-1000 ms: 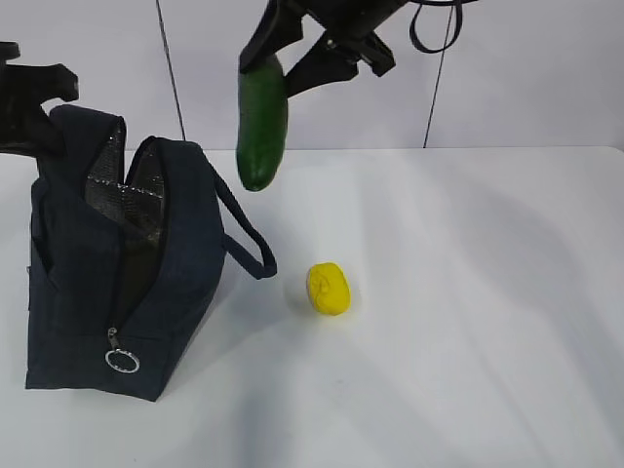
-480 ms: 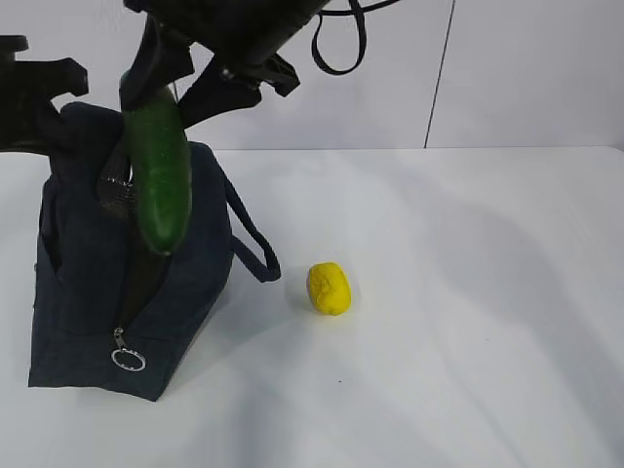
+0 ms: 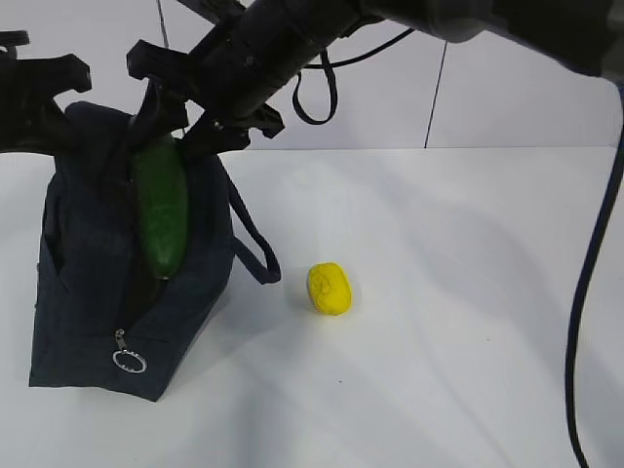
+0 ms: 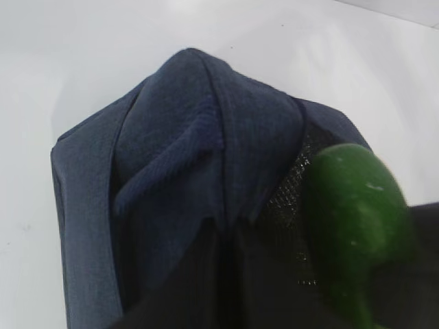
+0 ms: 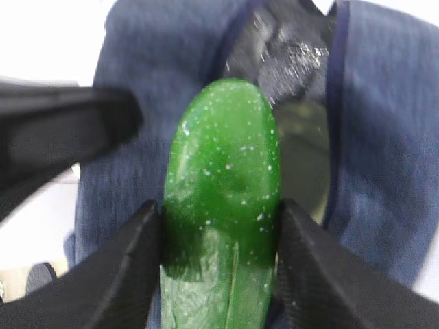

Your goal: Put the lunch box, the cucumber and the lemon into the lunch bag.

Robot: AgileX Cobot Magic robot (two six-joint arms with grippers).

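The right end effector (image 5: 219, 253) is clamped on the cucumber (image 3: 161, 207), gripping its upper part so that the free end hangs over the open mouth of the lunch bag (image 3: 93, 302). In the right wrist view the silver lining of the bag shows just past the cucumber's tip. The left end effector (image 3: 49, 117) is at the far end of the bag; its fingertips are hidden, but they appear closed together, probably pinching the fabric to keep the mouth open. The lemon (image 3: 329, 289) lies on the worktop (image 3: 439, 341), well apart from the bag on its right. The lunch box is partly visible inside the bag in the right wrist view.

To do this step well, the right arm should line the cucumber's length up with the zipper slot and lower it until the tip is well inside before letting go, so it does not catch on the rim or tip the bag. The left arm should hold the bag steady meanwhile.
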